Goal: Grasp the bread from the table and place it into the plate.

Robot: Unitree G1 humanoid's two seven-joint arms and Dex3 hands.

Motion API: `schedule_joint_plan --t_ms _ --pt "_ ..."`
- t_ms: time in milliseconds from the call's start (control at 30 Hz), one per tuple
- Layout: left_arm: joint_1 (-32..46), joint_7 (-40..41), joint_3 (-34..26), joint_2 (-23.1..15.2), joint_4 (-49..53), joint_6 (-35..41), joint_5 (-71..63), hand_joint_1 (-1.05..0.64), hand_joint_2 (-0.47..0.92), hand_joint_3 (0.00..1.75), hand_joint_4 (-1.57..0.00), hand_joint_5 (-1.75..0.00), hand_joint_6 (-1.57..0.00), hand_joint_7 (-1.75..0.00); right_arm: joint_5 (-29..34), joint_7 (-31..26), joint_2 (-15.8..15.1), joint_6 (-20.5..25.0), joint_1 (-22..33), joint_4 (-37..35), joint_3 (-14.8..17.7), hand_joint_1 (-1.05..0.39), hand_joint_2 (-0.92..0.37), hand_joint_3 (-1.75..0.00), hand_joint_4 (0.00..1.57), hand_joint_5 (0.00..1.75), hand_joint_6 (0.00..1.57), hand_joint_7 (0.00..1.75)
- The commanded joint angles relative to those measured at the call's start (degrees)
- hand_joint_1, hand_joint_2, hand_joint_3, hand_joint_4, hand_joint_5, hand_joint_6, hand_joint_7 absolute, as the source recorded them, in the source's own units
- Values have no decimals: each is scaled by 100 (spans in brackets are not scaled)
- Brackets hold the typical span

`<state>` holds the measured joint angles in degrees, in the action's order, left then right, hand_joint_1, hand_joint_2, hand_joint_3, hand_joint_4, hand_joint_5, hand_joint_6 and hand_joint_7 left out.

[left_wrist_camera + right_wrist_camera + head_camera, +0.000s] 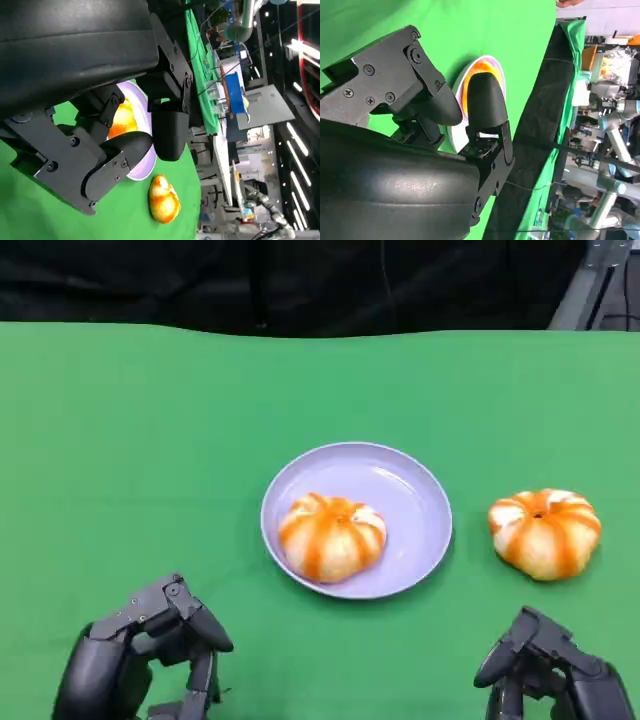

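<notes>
Orange-striped bread (545,532) sits on the green table (130,440) to the right of the plate (415,502), apart from its rim. You'll see a second bun (332,536) just like it already lying inside the lilac plate, toward its left half. Your right hand (550,670) hangs low at the near edge, below the loose bread and clear of it, fingers apart with nothing in them. Your left hand (145,650) rests near the lower left, fingers likewise spread and empty, well apart from the plate.
</notes>
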<state>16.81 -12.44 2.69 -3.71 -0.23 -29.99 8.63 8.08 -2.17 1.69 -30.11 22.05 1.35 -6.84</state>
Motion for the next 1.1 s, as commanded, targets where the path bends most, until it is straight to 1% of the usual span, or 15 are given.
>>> schedule_joint_plan --t_ms 33,167,300,433,767,933,1067,1100 --pt "-142 -55 -64 1 161 -13 18 -11 32 146 -98 -175 -83 -171 -170 62 -70 46 15 57 69 -17 -50 -161 86 175 61 175" --pt "-176 -62 -66 13 189 -29 5 -11 32 145 -96 -175 -83 -169 -209 88 -60 72 23 92 66 -16 -51 -160 86 175 60 175" --pt "-456 -117 -83 52 415 -26 84 -11 34 142 -96 -175 -85 -164 21 -68 33 258 -353 44 58 -17 -50 -160 87 175 60 175" --pt "-500 -124 -119 77 516 -84 54 -11 34 141 -96 -175 -86 -163 162 -180 84 424 -420 87 18 -18 -50 -158 89 175 59 175" --pt "-366 -175 -112 84 334 100 99 -12 35 139 -94 -175 -86 -163 92 -136 -11 281 -286 56 41 -19 -52 -154 87 175 58 175" --pt "-329 -167 -127 44 327 90 -12 -15 37 134 -95 -175 -86 -165 34 -114 -18 223 -248 23 38 -20 -54 -153 86 175 59 175" --pt "-273 -180 -126 38 274 165 29 -17 40 127 -93 -175 -85 -164 30 -128 -15 208 -189 51 33 -22 -55 -153 87 175 59 175" --pt "-266 -170 -127 38 261 171 18 -18 42 123 -92 -175 -84 -165 41 -131 -18 213 -180 67 33 -22 -55 -152 87 175 59 175"
